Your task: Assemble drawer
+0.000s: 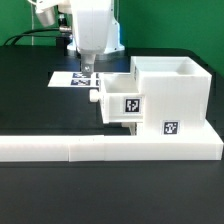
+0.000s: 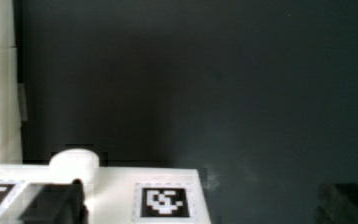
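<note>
marker board (image 1: 72,78) and long white wall (image 1: 110,149) on black table (image 1: 30,100).

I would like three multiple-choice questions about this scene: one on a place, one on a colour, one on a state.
1. In the exterior view, where is the smaller tray relative to the tall housing?
A. On the exterior view's left of it
B. On top of it
C. On the exterior view's right of it

2. What colour is the table?
A. White
B. Black
C. Brown

3. What is the gripper holding?
A. The tall housing
B. The long low wall
C. Nothing that can be seen

Answers:
1. A, the tray with its round knob projects from the housing's side toward the exterior view's left.
2. B, the surface around the white parts is dark black.
3. C, the gripper hangs above the marker board behind the tray, and no part is seen between the jaws.
</note>
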Robot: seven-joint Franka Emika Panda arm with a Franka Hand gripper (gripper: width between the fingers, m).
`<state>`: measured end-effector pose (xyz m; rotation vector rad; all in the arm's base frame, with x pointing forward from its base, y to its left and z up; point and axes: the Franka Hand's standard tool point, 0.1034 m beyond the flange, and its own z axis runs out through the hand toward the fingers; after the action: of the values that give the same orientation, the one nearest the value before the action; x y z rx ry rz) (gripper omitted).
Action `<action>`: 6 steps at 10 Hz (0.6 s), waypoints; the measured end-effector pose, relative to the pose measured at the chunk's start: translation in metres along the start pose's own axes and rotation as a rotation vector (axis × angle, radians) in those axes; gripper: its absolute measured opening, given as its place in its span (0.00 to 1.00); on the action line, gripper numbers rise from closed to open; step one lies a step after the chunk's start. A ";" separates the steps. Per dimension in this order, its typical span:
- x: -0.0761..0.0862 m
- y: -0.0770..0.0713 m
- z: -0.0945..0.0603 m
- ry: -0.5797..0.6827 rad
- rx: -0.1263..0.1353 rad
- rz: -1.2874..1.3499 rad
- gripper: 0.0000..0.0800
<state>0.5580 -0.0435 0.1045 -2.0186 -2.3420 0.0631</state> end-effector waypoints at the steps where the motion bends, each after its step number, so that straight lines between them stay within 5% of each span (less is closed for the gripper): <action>1: -0.004 -0.001 0.009 0.071 0.001 -0.021 0.81; 4: -0.014 -0.002 0.029 0.182 0.031 -0.004 0.81; 6: 0.004 0.000 0.037 0.192 0.046 0.007 0.81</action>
<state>0.5552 -0.0396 0.0673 -1.9188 -2.1969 -0.0727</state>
